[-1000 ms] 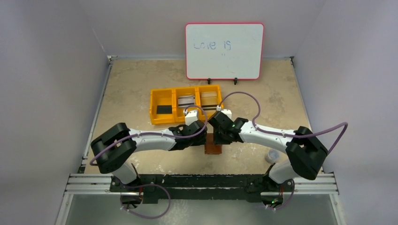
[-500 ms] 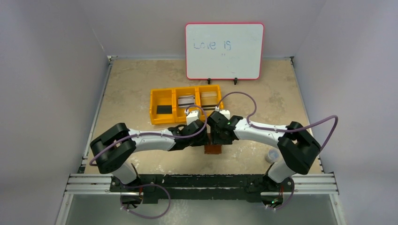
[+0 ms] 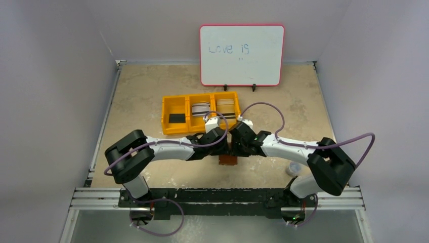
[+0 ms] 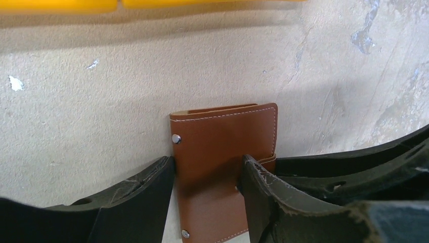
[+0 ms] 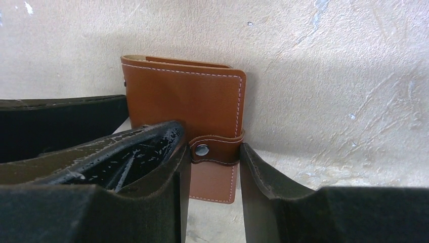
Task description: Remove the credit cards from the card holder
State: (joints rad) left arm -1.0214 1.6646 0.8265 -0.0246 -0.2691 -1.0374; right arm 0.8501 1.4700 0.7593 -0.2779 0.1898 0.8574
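Brown leather card holder (image 5: 187,96) lies snapped shut at centre frame, any credit cards inside hidden. Left gripper (image 4: 207,159) and right gripper (image 5: 212,147) straddle it, left jaws part open, right jaws closed on its strap; unsnapping and extraction apparently remain.

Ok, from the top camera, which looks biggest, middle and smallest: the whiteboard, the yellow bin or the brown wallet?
1. whiteboard, biggest
2. yellow bin, middle
3. brown wallet, smallest, though only part of it shows in that view
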